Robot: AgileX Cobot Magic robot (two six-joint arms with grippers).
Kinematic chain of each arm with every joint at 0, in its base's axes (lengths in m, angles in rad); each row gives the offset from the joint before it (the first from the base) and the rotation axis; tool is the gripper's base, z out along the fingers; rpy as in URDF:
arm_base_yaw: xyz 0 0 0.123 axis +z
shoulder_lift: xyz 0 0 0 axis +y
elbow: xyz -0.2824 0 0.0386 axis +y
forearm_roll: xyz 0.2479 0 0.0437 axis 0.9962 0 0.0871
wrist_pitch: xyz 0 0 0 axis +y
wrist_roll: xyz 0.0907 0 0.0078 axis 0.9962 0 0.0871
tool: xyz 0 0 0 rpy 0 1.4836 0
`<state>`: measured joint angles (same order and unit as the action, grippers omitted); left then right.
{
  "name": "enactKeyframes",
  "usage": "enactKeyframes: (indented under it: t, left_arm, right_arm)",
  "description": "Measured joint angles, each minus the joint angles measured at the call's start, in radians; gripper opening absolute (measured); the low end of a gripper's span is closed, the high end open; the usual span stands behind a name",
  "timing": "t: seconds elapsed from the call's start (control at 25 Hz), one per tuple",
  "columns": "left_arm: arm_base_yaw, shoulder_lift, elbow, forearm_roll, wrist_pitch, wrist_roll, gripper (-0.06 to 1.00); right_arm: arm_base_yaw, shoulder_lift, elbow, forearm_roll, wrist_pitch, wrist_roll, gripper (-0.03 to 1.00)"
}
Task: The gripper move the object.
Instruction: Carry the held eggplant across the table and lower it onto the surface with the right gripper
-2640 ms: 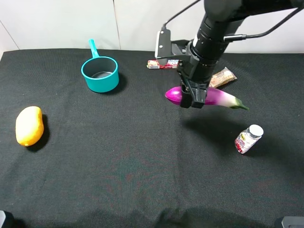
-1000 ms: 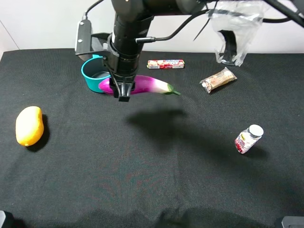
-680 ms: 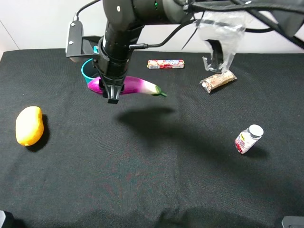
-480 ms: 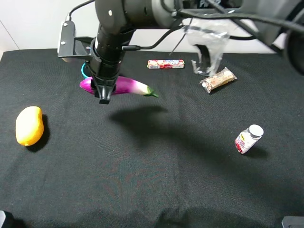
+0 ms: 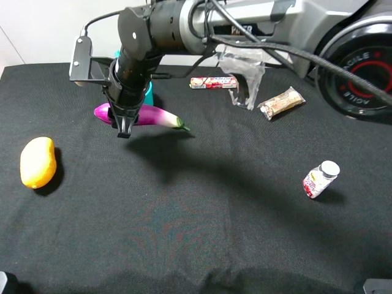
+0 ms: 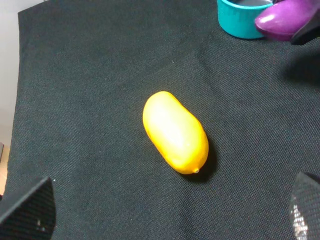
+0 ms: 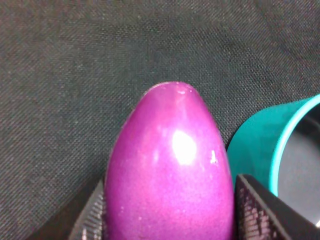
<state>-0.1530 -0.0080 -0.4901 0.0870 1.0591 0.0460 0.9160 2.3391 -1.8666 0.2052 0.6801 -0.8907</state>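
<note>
Carries the eggplant (image 5: 150, 116), clamped in the right pincer (image 5: 124, 127), leftward from well right of the teal pot (image 6: 239, 25) to just in front of it. Sets the rounded purple end past the pot's left side and the green stem past its right. Hides nearly all of the pot in the high view. Drags the shadow (image 5: 184, 156) over the table (image 5: 196, 245) from far right of the pot to just front-right of it, closer under the eggplant. Brings a clear plastic wrap (image 5: 242, 67) on the arm in from the right, and a joint with a red ring (image 5: 361, 76) farther right of the pot.
</note>
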Motion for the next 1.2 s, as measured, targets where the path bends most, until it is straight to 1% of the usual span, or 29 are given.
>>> enactKeyframes:
  t: [0.32, 0.72, 1.2]
  left_arm:
    - [0.000, 0.000, 0.000, 0.000, 0.000, 0.000, 0.99]
    - [0.000, 0.000, 0.000, 0.000, 0.000, 0.000, 0.99]
    - [0.000, 0.000, 0.000, 0.000, 0.000, 0.000, 0.99]
  right_arm:
    - [0.000, 0.042, -0.001, 0.026, -0.057, 0.000, 0.39]
    - [0.000, 0.059, -0.001, 0.037, -0.078, 0.000, 0.39]
    - [0.000, 0.059, -0.001, 0.038, -0.078, 0.000, 0.39]
